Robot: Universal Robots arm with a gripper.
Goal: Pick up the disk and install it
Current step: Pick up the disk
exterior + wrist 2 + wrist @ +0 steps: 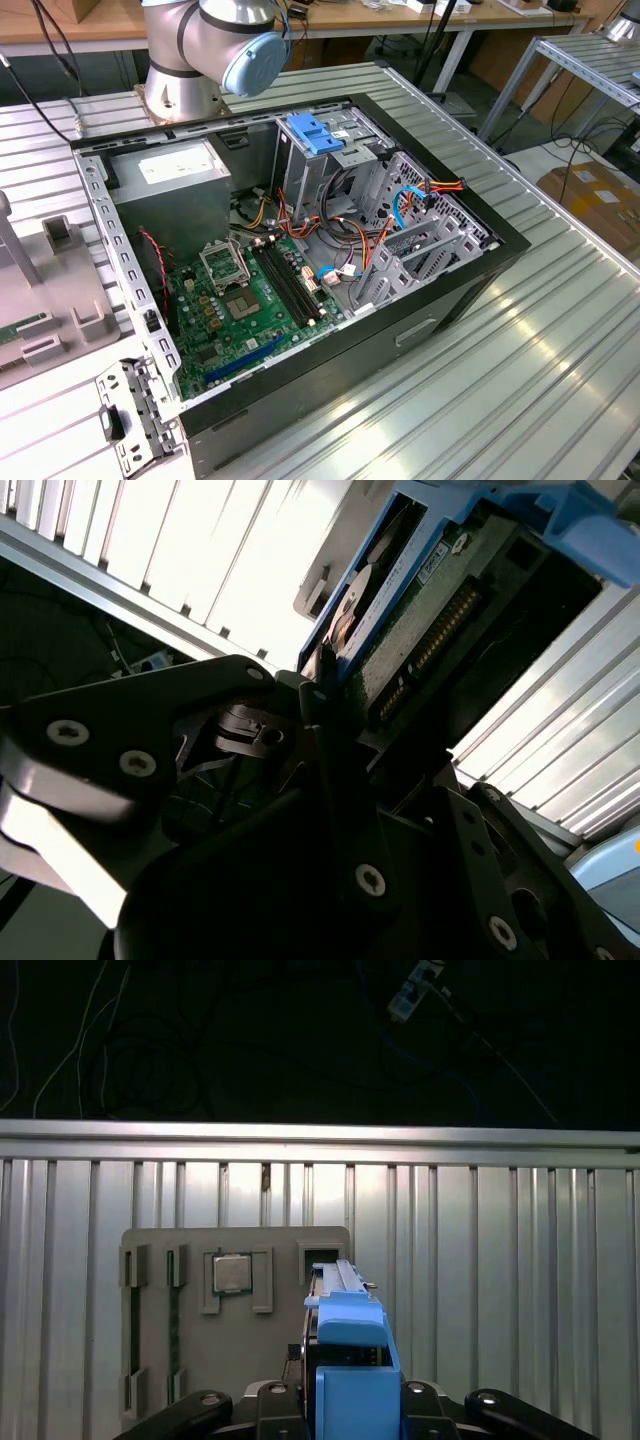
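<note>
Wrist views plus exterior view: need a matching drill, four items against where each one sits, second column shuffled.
1. disk
2. processor chip
3. power-supply box
4. light-blue latch piece

A. atop the drive cage
B. in a recess of the grey tray
C. clamped in the gripper
D. in a corner of the case

Pairs: 1-C, 2-B, 3-D, 4-A
</note>
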